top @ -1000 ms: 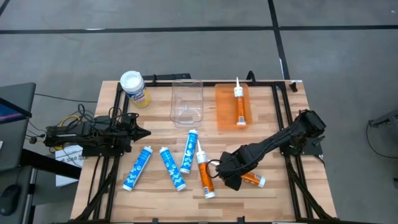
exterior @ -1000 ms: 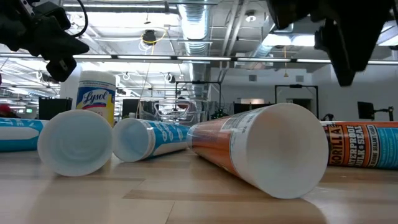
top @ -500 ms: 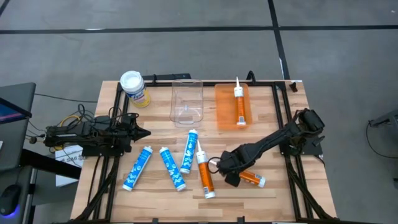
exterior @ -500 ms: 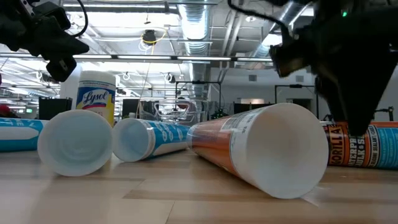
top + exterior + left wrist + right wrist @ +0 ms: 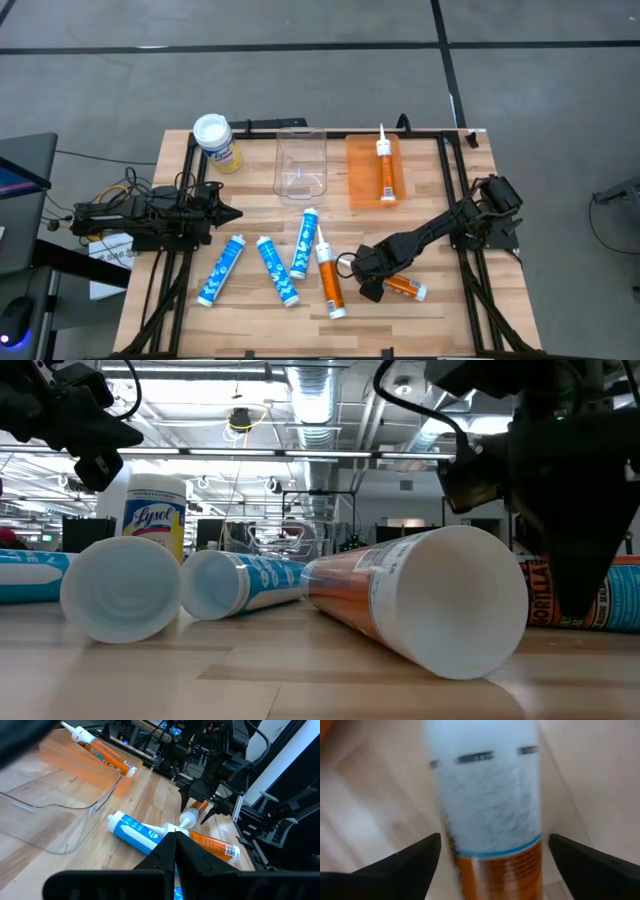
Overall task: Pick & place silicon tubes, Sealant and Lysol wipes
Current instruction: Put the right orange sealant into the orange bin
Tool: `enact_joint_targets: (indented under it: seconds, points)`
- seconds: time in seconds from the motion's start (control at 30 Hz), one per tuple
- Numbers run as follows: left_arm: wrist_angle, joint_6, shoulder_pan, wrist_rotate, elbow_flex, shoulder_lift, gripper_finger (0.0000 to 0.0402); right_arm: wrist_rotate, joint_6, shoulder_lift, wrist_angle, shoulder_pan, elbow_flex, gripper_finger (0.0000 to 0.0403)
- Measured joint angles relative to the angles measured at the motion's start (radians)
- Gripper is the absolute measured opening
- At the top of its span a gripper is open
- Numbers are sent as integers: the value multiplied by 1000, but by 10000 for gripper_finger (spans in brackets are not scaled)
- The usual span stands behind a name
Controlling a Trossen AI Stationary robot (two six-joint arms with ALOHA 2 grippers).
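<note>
My right gripper (image 5: 368, 280) is open and low over a short orange sealant tube (image 5: 403, 288) that lies on the table near the front right. Its fingers (image 5: 420, 855) stand on either side of the tube's white end (image 5: 487, 795) with gaps showing. The left wrist view also shows this gripper (image 5: 197, 810) straddling the tube. My left gripper (image 5: 228, 212) is shut and empty above the table's left side. The Lysol wipes (image 5: 215, 140) stand upright at the far left. Three blue tubes (image 5: 277, 270) and a long orange tube (image 5: 328, 278) lie in the middle front.
A clear bin (image 5: 301, 165) and an orange tray (image 5: 360, 180) sit at the far middle. Another orange tube (image 5: 384, 165) lies in the tray. The long orange tube lies just left of my right gripper. Black frame rails run along the table's sides.
My right gripper has gone down onto the short orange tube, and its open fingers now stand on either side of it near the table. The tubes have stayed in place.
</note>
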Motion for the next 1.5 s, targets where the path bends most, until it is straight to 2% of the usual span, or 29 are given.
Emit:
enact_joint_targets:
  seconds: [0.13, 0.37, 0.53, 0.7, 0.77, 0.87, 1.03, 1.13, 1.33, 1.5]
  points:
    - [0, 2, 0, 0, 0, 0, 0, 32, 68, 2, -49, -16, 0, 319]
    - [0, 3, 0, 0, 0, 0, 0, 31, 98, -5, -74, -41, 4, 194]
    - [0, 3, 0, 0, 0, 0, 0, -13, 94, -47, -64, -39, 60, 190]
    - [0, 3, 0, 0, 0, 0, 0, -13, 132, -147, -82, -40, 122, 190]
    - [0, 3, 0, 0, 0, 0, 0, 10, 165, -202, -112, -48, 145, 190]
    - [0, 3, 0, 0, 0, 0, 0, 120, 214, -280, -171, -84, 172, 190]
    - [0, 5, 0, 0, 0, 0, 0, 371, 263, -386, -203, -258, 176, 190]
    - [0, 5, 0, 0, 0, 0, 0, 445, 239, -410, -204, -405, 178, 189]
    - [0, 5, 0, 0, 0, 0, 0, 455, 125, -351, -189, -687, 178, 189]
    - [0, 2, 0, 0, 0, 0, 0, 402, 27, -243, -99, -794, 177, 194]
